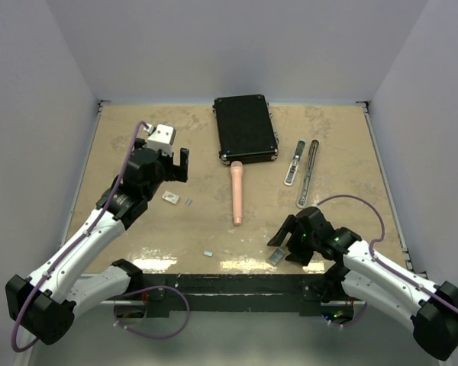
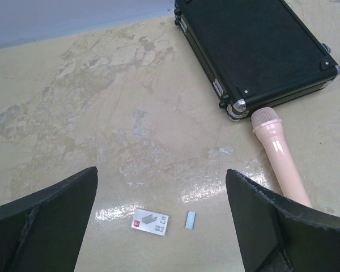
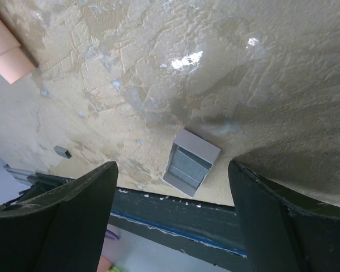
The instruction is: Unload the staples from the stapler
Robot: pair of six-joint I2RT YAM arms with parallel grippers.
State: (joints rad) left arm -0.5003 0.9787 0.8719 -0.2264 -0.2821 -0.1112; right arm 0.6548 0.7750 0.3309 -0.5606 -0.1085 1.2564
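The left arm (image 1: 84, 244) reaches forward over the table's (image 1: 351, 191) left side, left gripper (image 2: 161, 173) spread wide. The right arm (image 1: 382, 267) crouches at the near edge, right gripper (image 3: 173, 165) also wide. The stapler (image 1: 295, 162) lies far right, lengthwise near-to-far, its far end leaning right. Staples (image 2: 190, 220) lie beside a white card (image 2: 150, 221).

My top camera sits above and behind the arm bases, looking down over the whole table (image 1: 351, 152) from afar. The left wrist camera looks forward and down between the fingers of the left gripper (image 2: 161, 173), sharing the black case (image 2: 255, 51) and pink stick (image 2: 280, 164) with the top view. The right wrist camera sits close over the table's near edge; of those things I get just the stick's end.
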